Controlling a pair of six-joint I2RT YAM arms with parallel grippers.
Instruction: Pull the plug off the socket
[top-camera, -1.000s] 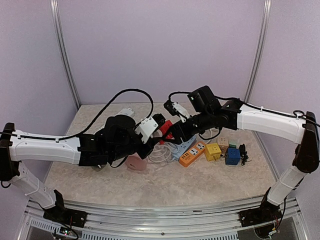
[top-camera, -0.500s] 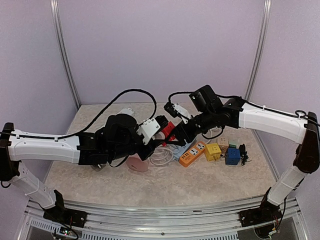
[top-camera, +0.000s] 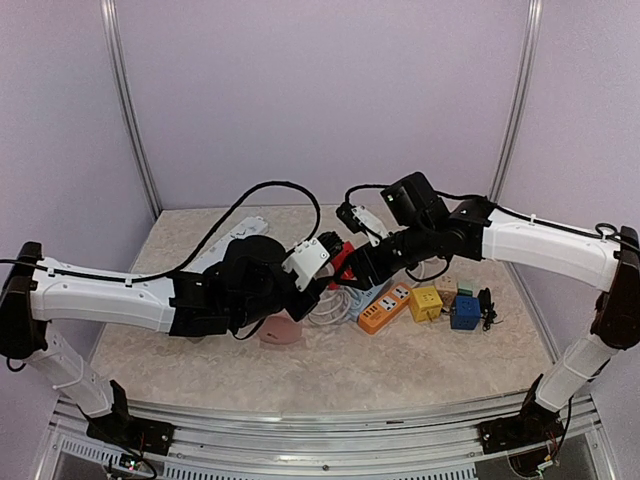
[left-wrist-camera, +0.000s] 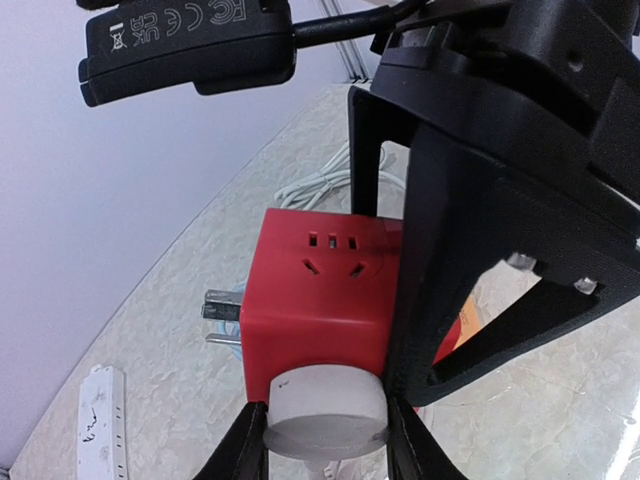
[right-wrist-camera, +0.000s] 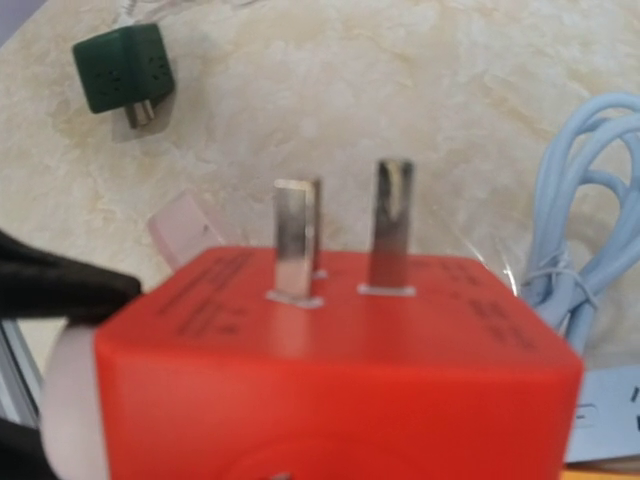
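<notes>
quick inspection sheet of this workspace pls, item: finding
surface: marbled beige table, no damage seen
job's things: red cube socket held off the table, white plug seemingly seated in one face
clutter: orange power strip, yellow cube, blue cube, green adapter, white power strip, pink item
grippers: left gripper shut on the white plug; right gripper clamps the red cube socket
cables: white coil, pale blue cable
surroundings: lilac walls, metal corner strips, metal rail along the front edge
</notes>
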